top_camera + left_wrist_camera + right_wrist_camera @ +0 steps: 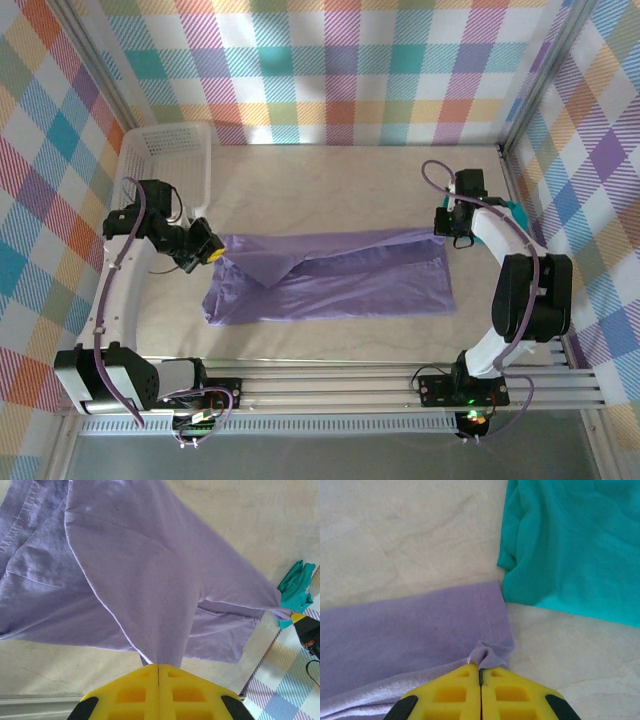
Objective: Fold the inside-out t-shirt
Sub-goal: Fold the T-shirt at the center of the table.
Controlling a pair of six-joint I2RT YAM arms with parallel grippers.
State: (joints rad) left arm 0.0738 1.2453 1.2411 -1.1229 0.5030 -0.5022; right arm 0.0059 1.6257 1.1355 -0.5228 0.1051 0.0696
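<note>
The lavender inside-out t-shirt [340, 280] lies stretched across the middle of the table, its far edge pulled taut between both grippers. My left gripper [212, 254] is shut on the shirt's left end, and the cloth [150, 580] rises from its yellow fingertips [131, 685] in a lifted fold. My right gripper [447, 229] is shut on the right hemmed corner [487, 652], which bunches just ahead of its closed fingertips [507, 685], low over the table.
A white basket [170, 150] stands at the back left, behind the left arm. A teal-green t-shirt [570, 545] lies crumpled just right of the right gripper, by the frame post [520, 190]. Checked walls close in the table on three sides.
</note>
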